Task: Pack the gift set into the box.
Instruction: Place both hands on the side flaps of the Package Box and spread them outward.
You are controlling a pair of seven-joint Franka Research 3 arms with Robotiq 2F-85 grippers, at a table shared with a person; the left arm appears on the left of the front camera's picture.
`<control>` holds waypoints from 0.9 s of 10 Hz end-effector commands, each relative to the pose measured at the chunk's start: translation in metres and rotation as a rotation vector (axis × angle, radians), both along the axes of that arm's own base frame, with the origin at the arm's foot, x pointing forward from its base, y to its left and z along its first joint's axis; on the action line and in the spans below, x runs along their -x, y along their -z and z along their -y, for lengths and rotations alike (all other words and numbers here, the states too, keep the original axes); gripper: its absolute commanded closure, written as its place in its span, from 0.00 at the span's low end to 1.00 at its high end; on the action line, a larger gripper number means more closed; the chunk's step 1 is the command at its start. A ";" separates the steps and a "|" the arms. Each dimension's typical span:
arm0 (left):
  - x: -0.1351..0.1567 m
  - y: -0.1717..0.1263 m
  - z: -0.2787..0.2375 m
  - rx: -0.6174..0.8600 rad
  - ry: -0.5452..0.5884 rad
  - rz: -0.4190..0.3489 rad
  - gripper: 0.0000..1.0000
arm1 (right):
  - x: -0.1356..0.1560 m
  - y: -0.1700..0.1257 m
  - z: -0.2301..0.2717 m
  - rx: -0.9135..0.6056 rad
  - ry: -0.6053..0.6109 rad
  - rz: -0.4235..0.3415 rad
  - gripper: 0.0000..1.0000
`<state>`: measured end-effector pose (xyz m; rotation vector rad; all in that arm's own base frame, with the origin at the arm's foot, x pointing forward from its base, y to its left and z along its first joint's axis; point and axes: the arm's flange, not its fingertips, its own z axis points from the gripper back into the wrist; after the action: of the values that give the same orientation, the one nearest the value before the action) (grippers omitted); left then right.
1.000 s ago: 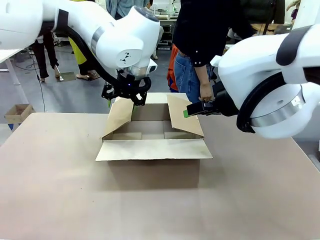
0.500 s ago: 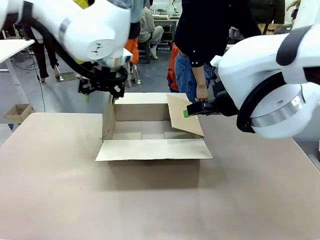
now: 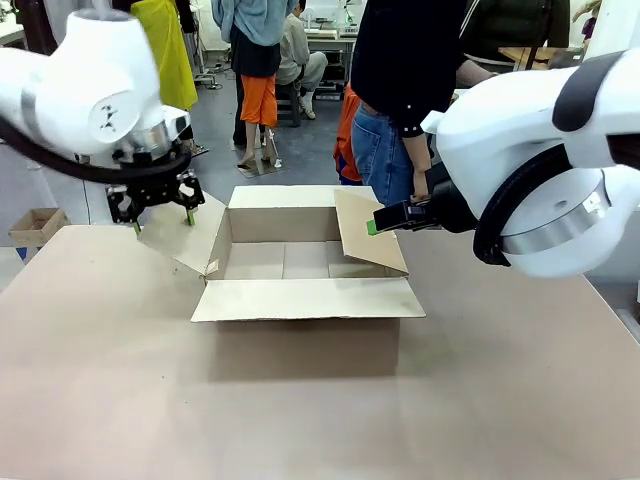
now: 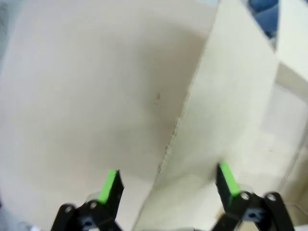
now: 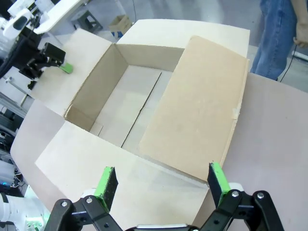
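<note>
The box (image 3: 300,335) stands open in the middle of the table, and its inside (image 5: 126,98) holds nothing. Its left flap (image 3: 190,238) is folded outward. My left gripper (image 3: 163,222) hangs open over that flap, and the flap's edge (image 4: 190,110) runs between the green pads (image 4: 109,185). The right flap (image 3: 368,235) still leans inward over the opening. My right gripper (image 3: 378,222) is open just beside it, with the flap (image 5: 197,106) ahead of its fingers (image 5: 216,178). The gift set is out of view.
A person in a dark top and jeans (image 3: 385,150) stands close behind the box, one hand (image 3: 415,185) near my right gripper. A small brown carton (image 3: 35,225) sits on the floor at far left. The tan table (image 3: 100,380) stretches wide in front.
My left gripper has swung left and down, and the left flap went from leaning inward to lying folded outward. The right arm has not moved.
</note>
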<state>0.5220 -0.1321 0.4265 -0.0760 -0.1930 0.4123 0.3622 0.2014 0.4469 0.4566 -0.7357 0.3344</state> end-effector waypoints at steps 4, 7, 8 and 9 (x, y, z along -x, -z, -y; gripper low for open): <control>0.000 0.015 -0.021 0.094 -0.019 0.015 0.00 | 0.002 -0.001 0.000 -0.014 0.003 -0.002 0.00; 0.000 0.015 -0.021 0.094 -0.019 0.015 0.00 | -0.025 -0.042 -0.041 0.213 -0.043 -0.110 0.00; 0.000 0.015 -0.021 0.094 -0.019 0.015 0.00 | -0.047 -0.064 -0.065 0.306 -0.032 -0.206 0.00; 0.000 0.015 -0.021 0.094 -0.019 0.015 0.00 | -0.065 -0.082 -0.093 0.407 -0.002 -0.245 0.00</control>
<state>0.5224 -0.1103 0.4095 -0.1855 -0.1891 0.4236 0.3924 0.2473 0.4528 0.2095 -0.5182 0.3973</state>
